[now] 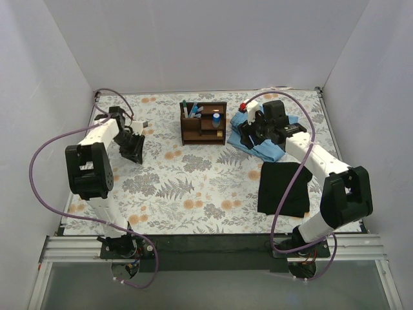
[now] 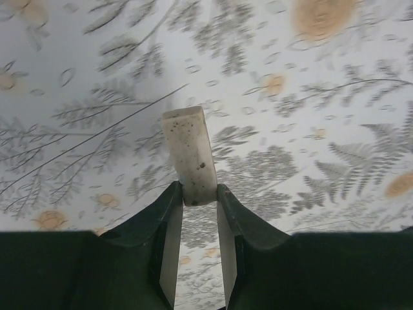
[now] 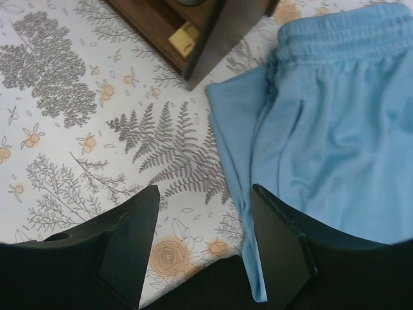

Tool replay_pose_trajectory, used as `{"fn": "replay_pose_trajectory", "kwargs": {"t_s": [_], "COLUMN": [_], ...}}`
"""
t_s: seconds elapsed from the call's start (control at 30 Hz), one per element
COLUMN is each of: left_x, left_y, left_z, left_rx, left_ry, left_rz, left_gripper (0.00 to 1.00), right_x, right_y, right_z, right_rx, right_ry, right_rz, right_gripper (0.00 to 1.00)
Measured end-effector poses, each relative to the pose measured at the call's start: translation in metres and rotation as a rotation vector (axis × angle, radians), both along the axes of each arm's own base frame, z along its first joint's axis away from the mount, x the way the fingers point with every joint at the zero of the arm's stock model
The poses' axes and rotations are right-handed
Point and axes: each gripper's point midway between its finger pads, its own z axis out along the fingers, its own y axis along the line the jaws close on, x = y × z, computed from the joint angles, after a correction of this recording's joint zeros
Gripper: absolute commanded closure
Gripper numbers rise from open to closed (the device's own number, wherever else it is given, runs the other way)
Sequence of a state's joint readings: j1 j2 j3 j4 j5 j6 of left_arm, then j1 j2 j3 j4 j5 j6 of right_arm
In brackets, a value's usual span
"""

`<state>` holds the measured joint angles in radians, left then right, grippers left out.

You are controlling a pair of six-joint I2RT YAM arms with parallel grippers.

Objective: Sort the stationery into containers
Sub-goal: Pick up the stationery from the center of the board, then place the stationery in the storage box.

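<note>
My left gripper (image 2: 197,191) is shut on a small tan-white block (image 2: 189,152), which it holds by one end above the floral table at the far left (image 1: 133,146). The dark brown wooden organizer (image 1: 203,123) stands at the back centre, with several pens (image 1: 190,110) upright in its tall slots and a short blue-and-white cylinder (image 1: 217,119) in a compartment. My right gripper (image 3: 203,194) is open and empty, well above the table at the edge of the light blue cloth, to the right of the organizer (image 3: 213,26). A small yellow item (image 3: 184,36) lies in a lower compartment.
A light blue cloth (image 1: 261,147) lies right of the organizer and also shows in the right wrist view (image 3: 335,116). A black cloth (image 1: 284,187) lies nearer on the right. White walls enclose the floral table (image 1: 193,187) on three sides.
</note>
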<state>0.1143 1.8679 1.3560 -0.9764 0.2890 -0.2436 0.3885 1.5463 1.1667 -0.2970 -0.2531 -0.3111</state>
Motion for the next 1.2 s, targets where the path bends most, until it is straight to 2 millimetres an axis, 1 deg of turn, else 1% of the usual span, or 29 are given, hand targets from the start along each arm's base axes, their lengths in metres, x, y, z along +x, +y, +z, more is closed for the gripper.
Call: {"fn": "replay_pose_trajectory", "kwargs": {"t_s": [0.1,0.17,0.27,0.37,0.43,0.5,0.57,0.63,0.7,0.8,0.93,1.07,1.13,1.2], "left_x": [0.003,0.003,0.002,0.004,0.006,0.011,0.022,0.038,0.052,0.064,0.059,0.050,0.047,0.044], "left_y": [-0.036,-0.061,-0.099,-0.128,-0.147,-0.163,-0.180,-0.199,-0.214,-0.230,-0.243,-0.258,-0.263,-0.269], "left_z": [0.020,0.033,0.047,0.057,0.067,0.078,0.090,0.099,0.101,0.090,0.071,0.066,0.064,0.062], "left_rx": [-0.051,-0.078,-0.130,-0.203,-0.267,-0.321,-0.373,-0.415,-0.433,-0.420,-0.358,-0.304,-0.278,-0.249], "left_ry": [-0.014,-0.022,-0.023,-0.023,-0.024,-0.030,-0.045,-0.061,-0.076,-0.081,-0.061,-0.078,-0.086,-0.104], "left_rz": [-0.032,-0.044,-0.044,-0.033,-0.018,-0.015,-0.010,-0.015,-0.022,-0.030,-0.042,-0.080,-0.097,-0.120], "left_gripper": [1.00,1.00,1.00,1.00,1.00,1.00,1.00,1.00,1.00,1.00,1.00,1.00,1.00,1.00], "right_x": [0.006,0.009,0.012,0.014,0.011,0.004,-0.004,-0.012,-0.017,-0.023,-0.027,-0.034,-0.043,-0.055], "right_y": [-0.013,-0.019,-0.026,-0.032,-0.035,-0.040,-0.043,-0.047,-0.048,-0.046,-0.040,-0.032,-0.023,-0.007], "right_z": [0.008,0.008,0.008,0.006,0.004,0.002,-0.001,-0.001,-0.001,-0.001,-0.002,-0.006,-0.008,-0.012], "right_rx": [-0.002,-0.006,-0.012,-0.020,-0.017,-0.015,-0.009,-0.003,0.005,0.026,0.071,0.114,0.135,0.155], "right_ry": [-0.020,-0.021,-0.019,-0.019,-0.013,-0.004,0.006,0.010,0.013,0.022,0.047,0.038,0.005,-0.016], "right_rz": [-0.060,-0.088,-0.125,-0.156,-0.178,-0.194,-0.206,-0.213,-0.216,-0.210,-0.214,-0.201,-0.165,-0.105], "right_gripper": [0.33,0.33,0.34,0.35,0.34,0.34,0.35,0.35,0.36,0.38,0.40,0.41,0.41,0.41]}}
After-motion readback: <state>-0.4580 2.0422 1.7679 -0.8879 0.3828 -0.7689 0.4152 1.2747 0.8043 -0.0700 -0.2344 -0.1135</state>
